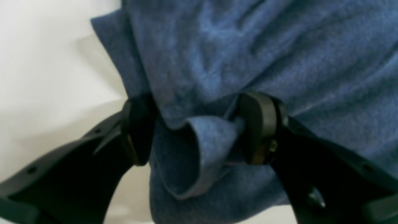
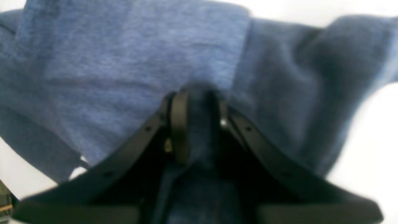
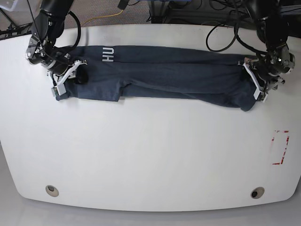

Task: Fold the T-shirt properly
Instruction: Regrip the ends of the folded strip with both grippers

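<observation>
Lying stretched in a long, narrow band across the far half of the white tabletop point(image 3: 150, 155): the T-shirt point(image 3: 160, 75), dark blue, spanning from one hand to the other. Gripping its end at the base view's left, the right hand point(image 2: 196, 124), narrowed tight on a pinched fold of cloth. Showing just beside that hand, white block lettering point(image 3: 108, 53) near the shirt's far edge. Clamping the opposite end, the left hand point(image 1: 196, 130), closing on a rolled hem bunched between its fingers point(image 1: 258, 130). Sitting nearer than that hand, a red-outlined mark point(image 3: 281, 147).
</observation>
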Controlling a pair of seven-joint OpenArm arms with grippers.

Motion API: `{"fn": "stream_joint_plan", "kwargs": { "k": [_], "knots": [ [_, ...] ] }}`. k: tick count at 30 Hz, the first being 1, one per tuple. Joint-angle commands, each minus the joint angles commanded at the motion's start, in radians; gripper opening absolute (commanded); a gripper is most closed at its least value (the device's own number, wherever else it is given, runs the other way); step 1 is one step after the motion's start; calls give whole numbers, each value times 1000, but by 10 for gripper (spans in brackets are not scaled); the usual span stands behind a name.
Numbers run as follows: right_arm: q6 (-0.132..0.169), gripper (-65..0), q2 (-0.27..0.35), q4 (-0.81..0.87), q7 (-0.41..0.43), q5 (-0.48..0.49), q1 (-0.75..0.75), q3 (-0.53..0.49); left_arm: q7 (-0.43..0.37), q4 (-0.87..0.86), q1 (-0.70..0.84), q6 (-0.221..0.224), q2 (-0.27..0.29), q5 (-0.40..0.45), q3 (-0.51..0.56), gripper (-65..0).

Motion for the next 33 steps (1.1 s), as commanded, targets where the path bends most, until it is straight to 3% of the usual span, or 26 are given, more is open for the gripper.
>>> {"fn": "stream_joint_plan", "kwargs": {
  "k": [9, 13, 19, 25, 30, 33],
  "knots": [
    [0, -520, 5, 21, -2, -35, 52, 51, 2, 17, -3, 0, 0, 0, 2, -254],
    [0, -520, 44, -21, -2, -91, 100, 80, 2, 20, 5, 0, 0, 0, 0, -254],
    [0, -520, 63, 29, -28, -84, 101, 146, 2, 26, 6, 0, 2, -2, -3, -254],
    [0, -520, 52, 196, -160, 71, 77, 146, 2, 75, 5, 0, 21, -21, -6, -254],
    [0, -520, -17, 273, -235, 209, 64, 137, 34, 198, 6, 0, 44, -118, -60, -254],
    [0, -520, -61, 279, -262, 212, 66, 114, 77, 253, 5, 0, 44, -198, -86, -253]
  ]
}}
